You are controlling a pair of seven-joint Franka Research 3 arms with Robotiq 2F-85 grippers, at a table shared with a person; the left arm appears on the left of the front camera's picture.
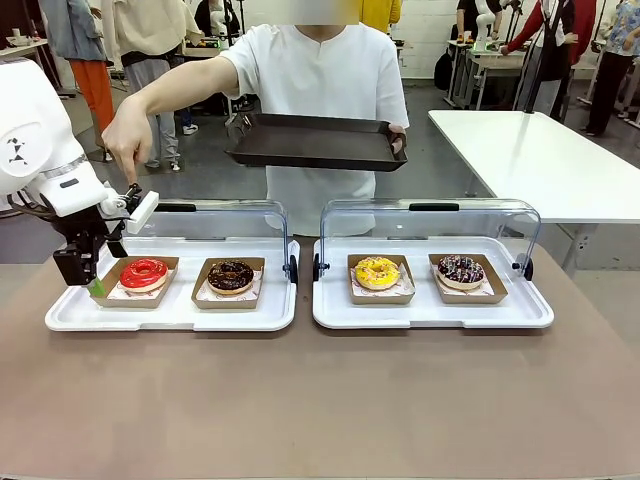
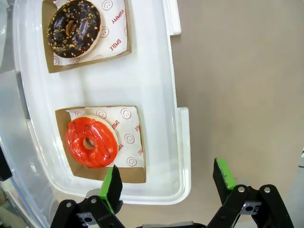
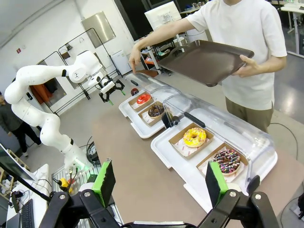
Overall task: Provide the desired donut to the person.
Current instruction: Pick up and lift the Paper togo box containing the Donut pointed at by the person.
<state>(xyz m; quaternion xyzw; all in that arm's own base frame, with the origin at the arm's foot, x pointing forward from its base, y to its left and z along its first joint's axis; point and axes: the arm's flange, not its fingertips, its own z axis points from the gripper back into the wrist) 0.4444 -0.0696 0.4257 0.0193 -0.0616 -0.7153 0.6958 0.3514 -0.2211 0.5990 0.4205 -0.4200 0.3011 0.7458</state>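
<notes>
Desk (image 1: 320,400): wide bare run along the near edge, with both white trays set toward the far edge. Person (image 1: 320,80) stands at the far edge with a brown tray (image 1: 315,142) held up in one hand. The other hand (image 1: 128,140) points down over the left white tray (image 1: 180,310). My read: the red donut (image 1: 144,273) is the pick. It sits in its paper box (image 2: 61,142) at that tray's left end, chocolate donut (image 1: 231,275) beside it. The lid (image 1: 220,215) stands raised along the tray's far edge.

Left claw (image 2: 166,172): spread wide, empty, above the tray's near-left corner, off-centre from the box. Right claw (image 3: 160,175): spread, empty, up off the desk's right end, well apart from everything.

Risks:
- Pointing finger is just beside the left wrist; a swing toward the far edge likely clips it.
- Dropping straight down likely puts one finger on the tray rim.
- Pinching glaze instead of box smears it.

Room: the lid blocks the far side. Open approach is from the near edge and the left.
</notes>
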